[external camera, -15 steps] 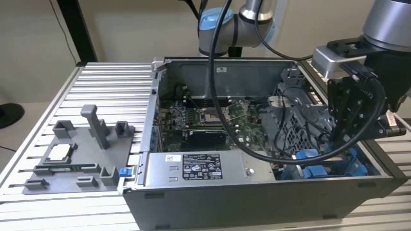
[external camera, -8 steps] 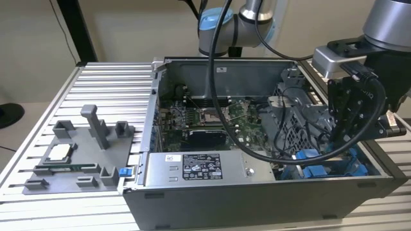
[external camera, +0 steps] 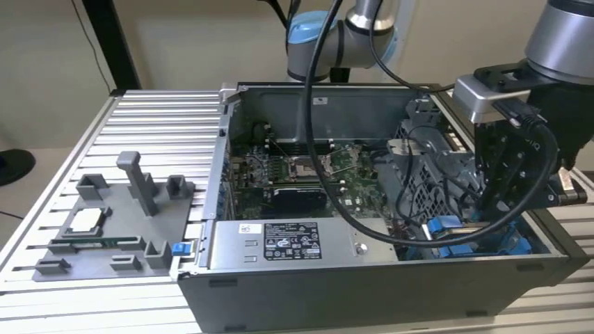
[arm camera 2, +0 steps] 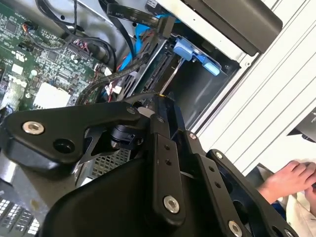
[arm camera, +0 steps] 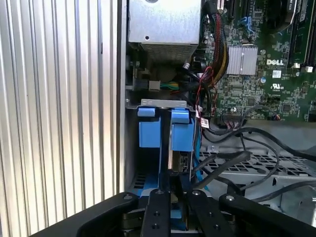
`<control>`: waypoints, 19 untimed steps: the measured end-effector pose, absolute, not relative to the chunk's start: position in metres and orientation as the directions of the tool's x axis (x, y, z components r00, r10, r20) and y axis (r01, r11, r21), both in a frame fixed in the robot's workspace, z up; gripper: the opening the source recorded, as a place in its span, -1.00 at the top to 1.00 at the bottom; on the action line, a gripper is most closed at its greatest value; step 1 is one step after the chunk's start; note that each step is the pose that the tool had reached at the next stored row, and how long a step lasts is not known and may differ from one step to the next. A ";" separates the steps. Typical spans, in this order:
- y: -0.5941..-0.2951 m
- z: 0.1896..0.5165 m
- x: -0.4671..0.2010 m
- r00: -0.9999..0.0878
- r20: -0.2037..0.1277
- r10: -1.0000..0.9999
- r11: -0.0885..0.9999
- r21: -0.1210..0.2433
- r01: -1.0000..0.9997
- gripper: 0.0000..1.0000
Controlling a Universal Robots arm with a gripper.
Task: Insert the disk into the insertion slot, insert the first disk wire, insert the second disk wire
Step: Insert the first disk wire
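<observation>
One disk, one computer case

Insertion slot tight: the disk and blue clip upright side by side, narrow gap between them, case wall just beside clip. Gripper sits at slot mouth. Black cables loop over perforated drive cage, crowding the disk's other side. Power-supply box blocks slot end toward exterior view's left. Open room above motherboard. Ribbed table beside case wall passable. Person's hand near table edge.
</observation>
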State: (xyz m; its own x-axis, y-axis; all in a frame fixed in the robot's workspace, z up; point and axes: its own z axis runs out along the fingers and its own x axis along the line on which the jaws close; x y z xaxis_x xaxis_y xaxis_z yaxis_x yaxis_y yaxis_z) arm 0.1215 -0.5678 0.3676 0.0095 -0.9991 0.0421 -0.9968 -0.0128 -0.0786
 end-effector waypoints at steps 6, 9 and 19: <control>-0.570 0.366 0.132 0.009 0.012 -1.000 -0.010 -0.079 -0.997 1.00; -0.570 0.366 0.142 0.010 0.004 -1.000 -0.010 -0.075 -0.997 1.00; -0.571 0.365 0.149 0.018 0.001 -1.000 -0.018 -0.047 -0.999 1.00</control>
State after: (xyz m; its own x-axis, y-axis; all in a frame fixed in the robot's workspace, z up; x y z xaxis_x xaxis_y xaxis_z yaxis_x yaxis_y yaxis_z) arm 0.1486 -0.5710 0.3650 0.0181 -0.9998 0.0013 -0.9987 -0.0181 -0.0472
